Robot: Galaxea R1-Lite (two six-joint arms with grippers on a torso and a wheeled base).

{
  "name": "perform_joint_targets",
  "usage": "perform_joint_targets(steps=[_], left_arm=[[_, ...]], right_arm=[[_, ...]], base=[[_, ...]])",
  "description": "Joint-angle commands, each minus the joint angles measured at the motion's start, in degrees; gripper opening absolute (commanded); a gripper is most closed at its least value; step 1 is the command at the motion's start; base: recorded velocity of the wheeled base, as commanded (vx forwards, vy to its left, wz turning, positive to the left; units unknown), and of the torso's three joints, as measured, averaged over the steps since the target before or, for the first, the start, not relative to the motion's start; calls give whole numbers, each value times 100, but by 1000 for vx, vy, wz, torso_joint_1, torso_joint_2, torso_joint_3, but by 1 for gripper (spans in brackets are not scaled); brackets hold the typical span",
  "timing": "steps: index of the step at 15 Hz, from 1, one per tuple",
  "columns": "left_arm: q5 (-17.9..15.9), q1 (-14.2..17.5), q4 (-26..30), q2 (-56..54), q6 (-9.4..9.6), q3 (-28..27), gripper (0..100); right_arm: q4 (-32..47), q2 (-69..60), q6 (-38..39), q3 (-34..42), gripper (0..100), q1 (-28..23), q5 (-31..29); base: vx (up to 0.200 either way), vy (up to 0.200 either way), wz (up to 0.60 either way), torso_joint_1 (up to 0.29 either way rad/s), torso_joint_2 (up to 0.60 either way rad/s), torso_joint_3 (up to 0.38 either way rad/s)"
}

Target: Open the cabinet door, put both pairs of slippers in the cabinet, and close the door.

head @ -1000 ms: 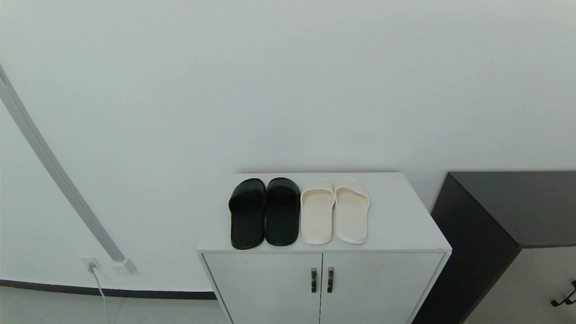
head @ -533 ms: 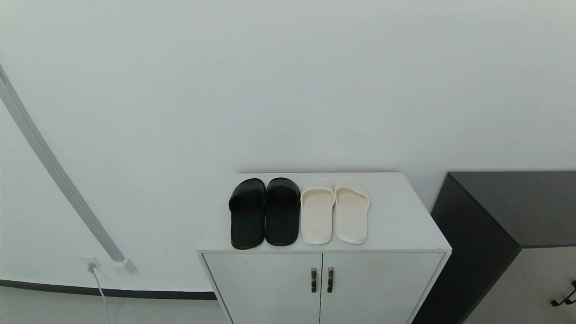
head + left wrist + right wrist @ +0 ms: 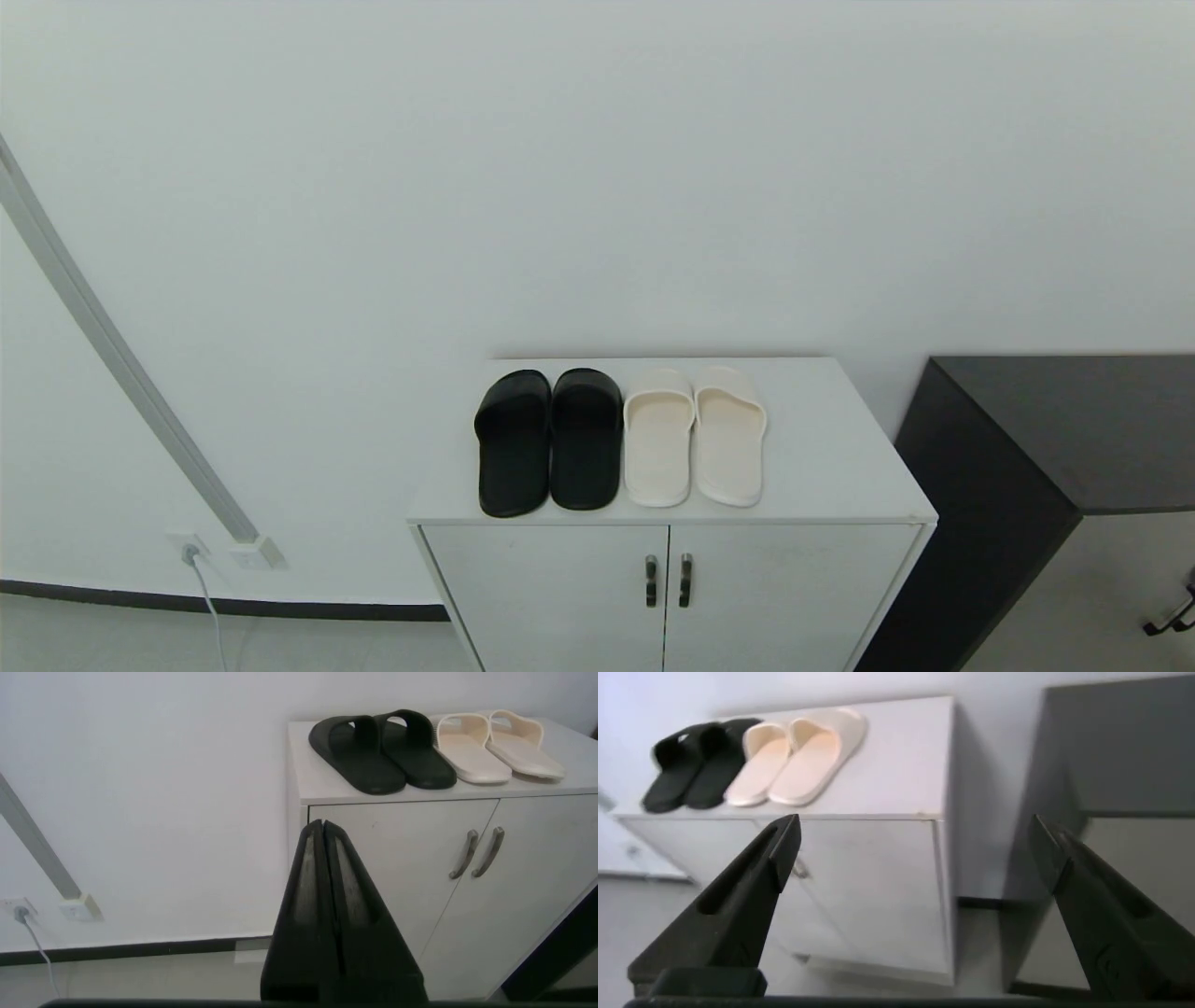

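Our left fingers point(image 3: 308, 887) are pressed together and our right fingers point(image 3: 747, 905) are spread wide, both empty. Black slippers point(image 3: 549, 439) lie at 9 o'clock of white slippers point(image 3: 695, 435) atop the shut cabinet point(image 3: 822, 448). We judge them light and bendy, so pinch the straps.

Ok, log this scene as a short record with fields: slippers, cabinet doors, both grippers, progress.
black slippers: side by side on the cabinet top, toes toward the wall
cream slippers: same top, close beside the black pair on the robot's right
cabinet doors: both closed, handles at the middle
left gripper: shut, empty, short of the cabinet
right gripper: open, empty, short of the cabinet
progress: nothing done yet
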Motion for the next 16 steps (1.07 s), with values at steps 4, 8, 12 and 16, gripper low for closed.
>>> perform_joint_targets(steps=[4, 8, 12, 16], left_arm=[[0, 1, 0, 4, 1, 1, 0], [0, 1, 0, 4, 1, 1, 0], [-9, 1, 0, 4, 1, 1, 0], [-9, 1, 0, 4, 1, 1, 0]], right_arm=[[-1649, 2852, 694, -541, 100, 2421, -1529], [-1676, 3880, 843, -1587, 100, 3335, -2250], [-1685, 4786, 861, -2290, 100, 3818, -2813], [-1825, 5902, 878, -3231, 100, 3818, -3199]], base=[[0, 0, 0, 0, 0, 0], [0, 0, 0, 0, 0, 0], [0, 0, 0, 0, 0, 0], [0, 0, 0, 0, 0, 0]])
